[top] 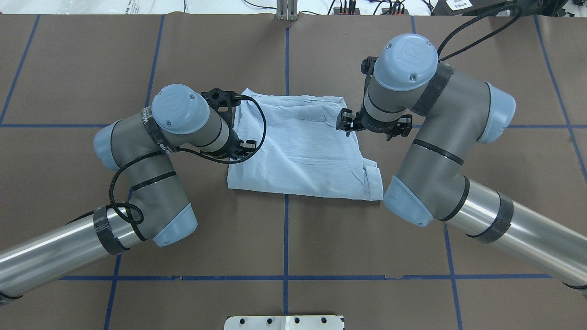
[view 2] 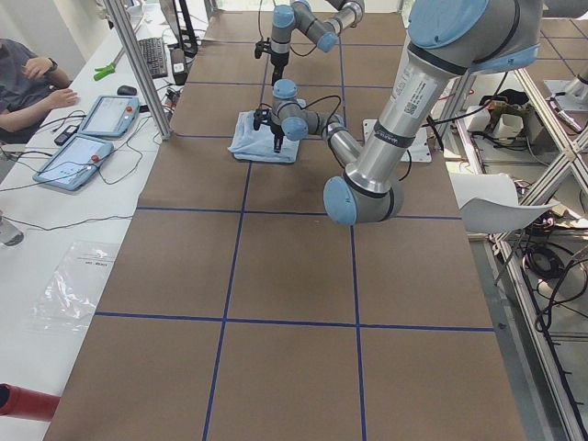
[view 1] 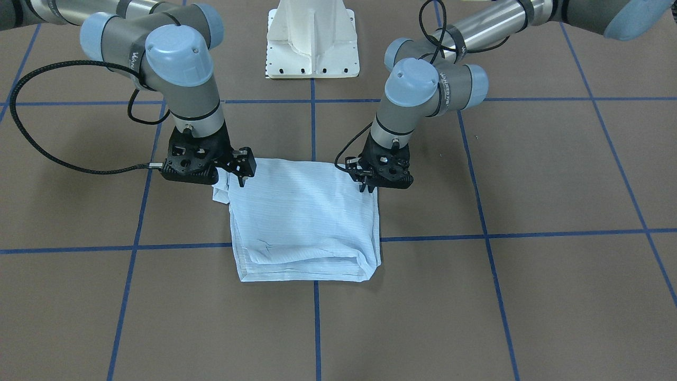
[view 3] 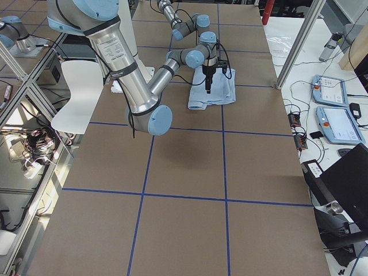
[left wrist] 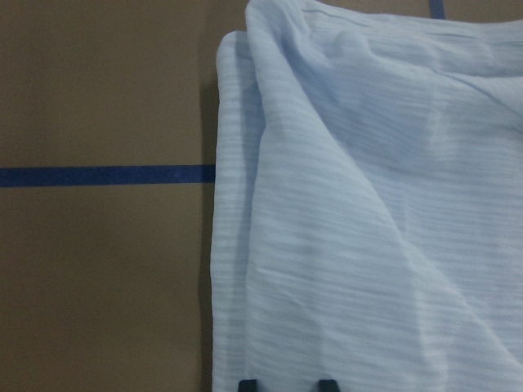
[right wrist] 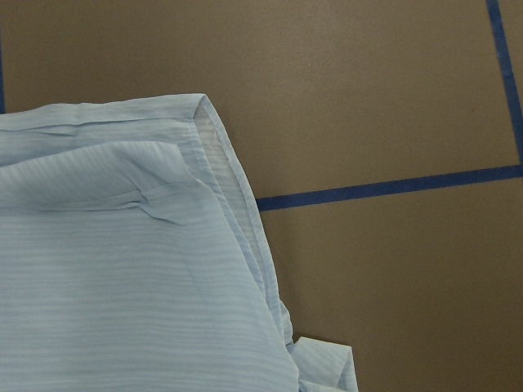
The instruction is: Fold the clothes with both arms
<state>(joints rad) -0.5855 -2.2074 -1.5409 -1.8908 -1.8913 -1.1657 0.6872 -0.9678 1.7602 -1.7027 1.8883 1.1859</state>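
Brown paper covers the table (view 1: 529, 296), ruled into squares by blue tape (view 1: 529, 233); a white pedestal (view 1: 313, 42) stands at the robot's edge. The shirt (view 1: 304, 222) lies at the centre, directly on the paper and across a tape crossing, already folded into a roughly square bundle of several layers.

The left gripper (view 1: 368, 186) is low over the bundle's left edge. Its wrist view shows two fingertips (left wrist: 248, 384) standing apart with cloth lying flat beneath them, nothing pinched. The right gripper (view 1: 244, 174) is at the opposite edge. Its fingers are wide apart.

A loose flap (view 1: 221, 194) sticks out of the stack at the corner by the right gripper, and the layer edges on that side are stepped, not flush.

Likely hazards:
- A pinch that takes only the top layer would peel the fold open.
- Unequal lift or travel of the two arms would skew the thin cloth.
- The flap may drag and pull the lower layers out.

No bin, basket or other container shows near the shirt.
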